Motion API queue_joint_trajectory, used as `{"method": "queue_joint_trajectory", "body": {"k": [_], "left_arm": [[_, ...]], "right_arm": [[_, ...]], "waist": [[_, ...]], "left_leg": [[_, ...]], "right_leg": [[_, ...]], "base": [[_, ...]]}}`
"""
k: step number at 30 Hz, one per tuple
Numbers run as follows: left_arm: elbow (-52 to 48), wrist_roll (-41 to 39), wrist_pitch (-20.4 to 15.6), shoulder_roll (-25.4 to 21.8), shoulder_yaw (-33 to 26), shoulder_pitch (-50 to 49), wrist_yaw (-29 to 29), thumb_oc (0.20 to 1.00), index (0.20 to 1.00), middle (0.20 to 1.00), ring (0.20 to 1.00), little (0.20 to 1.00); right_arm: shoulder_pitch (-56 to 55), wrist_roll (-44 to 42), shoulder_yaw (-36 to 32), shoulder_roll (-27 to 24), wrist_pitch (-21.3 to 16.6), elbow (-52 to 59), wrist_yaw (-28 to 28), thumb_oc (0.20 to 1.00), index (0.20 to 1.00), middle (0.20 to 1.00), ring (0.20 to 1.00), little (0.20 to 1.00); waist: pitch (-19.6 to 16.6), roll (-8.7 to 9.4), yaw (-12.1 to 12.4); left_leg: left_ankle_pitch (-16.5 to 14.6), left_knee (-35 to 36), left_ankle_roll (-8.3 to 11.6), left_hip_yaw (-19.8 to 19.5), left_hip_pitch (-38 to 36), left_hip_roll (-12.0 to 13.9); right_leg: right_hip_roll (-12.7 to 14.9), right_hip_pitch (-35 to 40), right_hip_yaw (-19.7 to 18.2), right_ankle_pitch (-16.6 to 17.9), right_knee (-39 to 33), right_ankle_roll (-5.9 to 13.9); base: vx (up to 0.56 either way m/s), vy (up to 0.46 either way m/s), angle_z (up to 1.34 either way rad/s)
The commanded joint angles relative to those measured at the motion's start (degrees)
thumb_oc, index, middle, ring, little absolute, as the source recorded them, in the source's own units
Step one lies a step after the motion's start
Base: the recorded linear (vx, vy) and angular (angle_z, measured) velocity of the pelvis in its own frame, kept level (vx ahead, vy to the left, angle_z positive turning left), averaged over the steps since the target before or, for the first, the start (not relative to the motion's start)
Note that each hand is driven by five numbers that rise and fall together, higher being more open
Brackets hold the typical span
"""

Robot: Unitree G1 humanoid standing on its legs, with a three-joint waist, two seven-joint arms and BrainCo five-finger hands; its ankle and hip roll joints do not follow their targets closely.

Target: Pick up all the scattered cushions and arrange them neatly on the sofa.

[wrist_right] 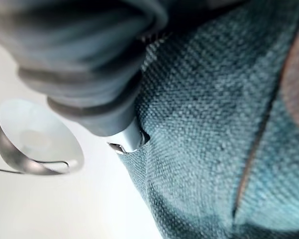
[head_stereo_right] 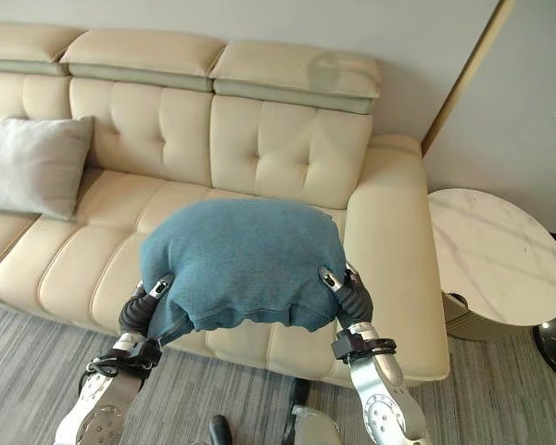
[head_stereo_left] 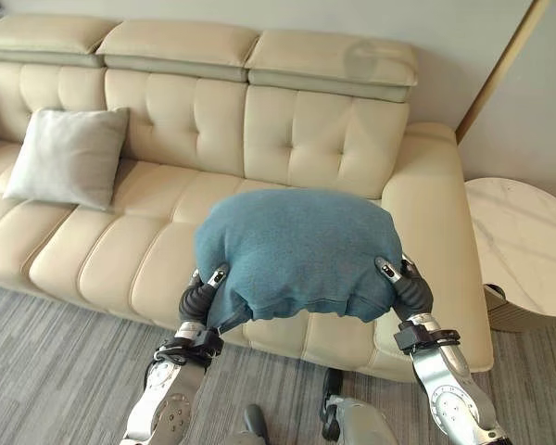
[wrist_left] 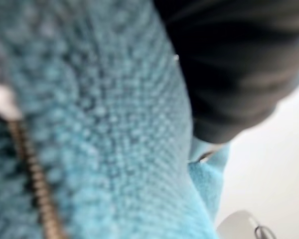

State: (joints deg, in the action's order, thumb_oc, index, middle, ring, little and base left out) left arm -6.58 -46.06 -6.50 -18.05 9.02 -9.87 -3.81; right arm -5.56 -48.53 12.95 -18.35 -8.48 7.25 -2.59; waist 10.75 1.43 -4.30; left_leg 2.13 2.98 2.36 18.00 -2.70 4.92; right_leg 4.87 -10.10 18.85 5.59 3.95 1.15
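I hold a teal-blue cushion in the air between both hands, over the right seat of the cream leather sofa. My left hand grips its lower left edge, thumb on top. My right hand grips the lower right edge the same way. The rest of the fingers are hidden under the cushion. The cushion's weave and its zipper lie close against my left hand, and the same fabric lies against my right hand. A light grey cushion leans against the sofa's backrest at the left.
A round marble-topped side table stands right of the sofa's armrest. The wall runs behind the sofa. Grey striped carpet lies in front of it.
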Motion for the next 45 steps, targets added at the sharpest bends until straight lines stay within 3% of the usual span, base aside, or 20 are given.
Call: {"method": "queue_joint_trajectory", "body": {"k": [1,3,6,7,10,13,18,24,27,28,29,30,31,32,33,34,39,43,44,45], "left_arm": [[-9.0,1.6,-3.5,0.6,3.1,6.2,4.9,0.200,0.200,0.200,0.200,0.200],[-9.1,1.6,-3.8,0.7,3.4,6.3,4.8,0.200,0.200,0.200,0.200,0.200],[-8.9,0.8,-4.0,1.3,3.5,6.6,4.4,0.200,0.200,0.200,0.200,0.200],[-9.1,0.6,-3.8,1.4,3.1,6.0,4.2,0.200,0.200,0.200,0.200,0.200],[-9.2,0.7,-3.9,1.5,2.4,4.8,3.9,0.200,0.200,0.200,0.200,0.200],[-8.6,1.1,-4.6,1.7,2.0,5.0,3.6,0.200,0.200,0.200,0.200,0.200],[-7.0,1.1,-3.9,1.1,2.9,5.3,4.7,0.200,0.200,0.200,0.200,0.200],[-2.0,1.2,-4.0,-1.3,4.5,12.5,5.7,0.200,0.200,0.200,0.200,0.200],[3.2,1.3,-4.1,-2.3,7.4,20.2,5.5,0.200,0.200,0.200,0.200,0.200],[7.7,1.7,-4.7,-5.2,9.8,29.1,4.9,0.200,0.200,0.200,0.200,0.200],[7.7,1.7,-4.7,-5.3,9.8,29.2,4.9,0.200,0.200,0.200,0.200,0.200],[13.1,0.5,-5.9,-8.4,12.5,40.7,3.4,0.200,0.200,0.200,0.200,0.200],[13.2,0.4,-5.9,-8.4,12.6,40.8,3.4,0.200,0.200,0.200,0.200,0.200],[18.1,-1.0,-7.4,-11.4,15.5,53.6,2.0,0.200,0.200,0.200,0.200,0.200],[20.8,-1.8,-8.5,-12.4,16.8,60.3,1.0,0.200,0.200,0.200,0.200,0.200],[20.9,-1.9,-8.5,-12.4,16.9,60.6,1.1,0.200,0.200,0.200,0.200,0.200],[31.2,-3.1,-12.8,-18.4,21.2,86.0,-0.7,0.200,0.200,0.200,0.200,0.200],[35.9,-3.8,-13.4,-18.8,22.8,91.8,-0.8,0.200,0.200,0.200,0.200,0.200],[43.5,-4.9,-12.4,-18.4,24.8,97.1,-0.9,0.200,0.200,0.200,0.200,0.200],[43.9,-5.1,-12.5,-18.4,24.9,97.5,-0.7,0.200,0.200,0.200,0.200,0.200]], "right_arm": [[5.5,-2.3,4.2,2.6,-4.0,8.6,-5.4,0.200,0.200,0.200,0.200,0.200],[5.7,-2.5,4.2,1.6,-4.0,8.4,-5.3,0.200,0.200,0.200,0.200,0.200],[5.7,-3.1,4.1,1.4,-3.7,8.3,-4.9,0.200,0.200,0.200,0.200,0.200],[5.6,-3.1,4.3,1.2,-3.5,8.1,-4.9,0.200,0.200,0.200,0.200,0.200],[5.7,-2.7,5.0,1.3,-3.3,7.2,-4.6,0.200,0.200,0.200,0.200,0.200],[6.0,-2.3,5.0,1.0,-3.4,5.9,-4.4,0.200,0.200,0.200,0.200,0.200],[6.3,-0.4,6.1,0.5,-2.1,5.0,-5.0,0.200,0.200,0.200,0.200,0.200],[12.7,4.3,8.8,0.8,-1.2,1.9,-4.0,0.200,0.200,0.200,0.200,0.200],[20.1,6.7,10.9,1.6,-1.0,-2.7,-1.8,0.200,0.200,0.200,0.200,0.200],[28.5,8.1,12.6,1.5,-1.4,-7.3,0.8,0.200,0.200,0.200,0.200,0.200],[28.5,8.1,12.6,1.5,-1.4,-7.3,0.8,0.200,0.200,0.200,0.200,0.200],[39.0,9.5,14.5,1.5,-2.1,-11.5,3.3,0.200,0.200,0.200,0.200,0.200],[39.0,9.5,14.5,1.5,-2.1,-11.6,3.3,0.200,0.200,0.200,0.200,0.200],[51.7,11.5,15.4,0.5,-2.9,-15.6,6.5,0.200,0.200,0.200,0.200,0.200],[57.9,11.7,16.0,-0.6,-3.8,-18.2,7.8,0.200,0.200,0.200,0.200,0.200],[58.1,11.6,15.9,-0.6,-3.9,-18.3,7.8,0.200,0.200,0.200,0.200,0.200],[83.0,19.0,17.2,-6.6,-8.0,-28.1,16.5,0.200,0.200,0.200,0.200,0.200],[89.4,20.6,19.1,-7.4,-8.2,-32.0,18.2,0.200,0.200,0.200,0.200,0.200],[94.7,21.3,21.9,-7.6,-7.3,-38.4,19.7,0.200,0.200,0.200,0.200,0.200],[95.1,21.2,22.0,-7.5,-7.4,-38.8,19.6,0.200,0.200,0.200,0.200,0.200]], "waist": [[-2.6,1.04,-0.6],[-1.9,0.95,-0.4],[-1.5,0.71,-0.1],[-1.6,1.09,0.3],[-1.1,0.01,1.7],[-0.7,-1.05,2.2],[-1.1,-2.05,2.0],[0.7,-1.11,2.0],[2.2,-0.52,1.8],[3.5,-0.31,1.8],[3.4,-0.30,1.8],[5.0,-0.19,1.9],[5.1,-0.19,1.9],[6.4,-0.17,2.1],[7.1,-0.17,2.3],[7.2,-0.16,2.3],[9.5,-0.70,2.7],[9.3,-0.64,2.7],[9.0,-0.56,2.7],[9.0,-0.60,2.7]], "left_leg": [[-11.7,-12.8,-0.10,-2.2,-0.2,-1.3],[-10.6,-19.8,0.66,-3.3,2.3,-0.2],[-9.0,-22.1,1.41,-6.2,5.2,-0.3],[-10.3,-19.4,1.14,-7.6,6.9,-0.2],[-4.5,-9.4,2.25,-13.7,8.9,1.6],[-2.0,-4.9,3.00,-16.8,9.5,2.4],[-2.0,-3.2,2.83,-16.3,7.7,1.6],[-3.4,-4.7,1.24,-13.5,10.1,0.4],[-4.1,-7.1,0.71,-12.7,14.8,0.1],[-4.6,-9.3,0.53,-12.3,18.2,-0.1],[-4.5,-9.3,0.52,-12.3,18.4,-0.1],[-4.6,-10.9,0.41,-12.6,21.7,-0.5],[-4.7,-10.9,0.41,-12.6,21.8,-0.5],[-4.5,-12.3,0.38,-13.0,25.1,-1.1],[-4.3,-13.0,0.44,-13.3,26.7,-1.2],[-4.4,-13.2,0.44,-13.3,26.8,-1.2],[-4.4,-17.0,0.85,-15.2,36.6,-2.1],[-4.5,-18.3,0.98,-15.6,40.9,-2.4],[-5.8,-19.1,1.50,-16.4,44.9,-2.3],[-6.0,-19.3,1.52,-16.4,45.2,-2.3]], "right_leg": [[0.6,4.1,-1.7,-8.2,-0.6,3.20],[0.1,5.4,-2.7,-9.0,-1.1,1.97],[-0.3,7.1,-4.0,-10.0,-2.1,1.42],[0.4,8.1,-5.1,-10.3,-2.8,1.99],[0.1,9.2,-8.0,-11.1,-2.6,2.69],[0.0,9.9,-9.5,-11.7,-2.5,3.10],[0.8,10.7,-10.8,-11.2,-3.2,3.73],[2.4,5.9,-13.7,-9.7,-2.3,4.71],[2.7,1.1,-15.2,-8.7,-1.2,4.83],[2.8,-2.5,-16.0,-8.1,0.3,4.77],[2.9,-2.7,-16.0,-8.0,0.2,4.77],[3.0,-6.1,-16.5,-7.7,1.8,4.78],[3.0,-6.1,-16.5,-7.7,1.8,4.78],[3.2,-9.4,-16.6,-7.4,3.2,4.92],[3.3,-10.9,-16.5,-7.4,3.9,5.02],[3.3,-11.0,-16.5,-7.4,4.0,5.02],[3.7,-20.9,-16.2,-8.3,8.8,5.36],[3.9,-24.9,-15.9,-8.2,9.8,5.58],[4.1,-28.5,-15.8,-9.0,10.5,6.18],[4.0,-28.7,-15.8,-9.1,10.7,6.18]], "base": [[0.08,-0.074,-0.15],[0.10,-0.077,-0.12],[0.13,0.003,-0.19],[0.23,0.139,-0.36],[0.17,0.159,-0.34],[0.10,0.139,-0.61],[0.11,0.167,-0.40],[-0.03,0.146,-0.15],[-0.17,0.086,-0.16],[-0.11,0.052,-0.20],[-0.20,0.080,-0.18],[-0.10,0.028,-0.09],[-0.16,0.035,-0.08],[-0.09,0.003,-0.03],[-0.09,0.003,-0.02],[-0.04,0.006,0.00],[-0.03,0.003,0.03],[0.00,-0.014,0.08],[0.07,-0.036,0.07],[0.05,-0.036,0.10]]}}
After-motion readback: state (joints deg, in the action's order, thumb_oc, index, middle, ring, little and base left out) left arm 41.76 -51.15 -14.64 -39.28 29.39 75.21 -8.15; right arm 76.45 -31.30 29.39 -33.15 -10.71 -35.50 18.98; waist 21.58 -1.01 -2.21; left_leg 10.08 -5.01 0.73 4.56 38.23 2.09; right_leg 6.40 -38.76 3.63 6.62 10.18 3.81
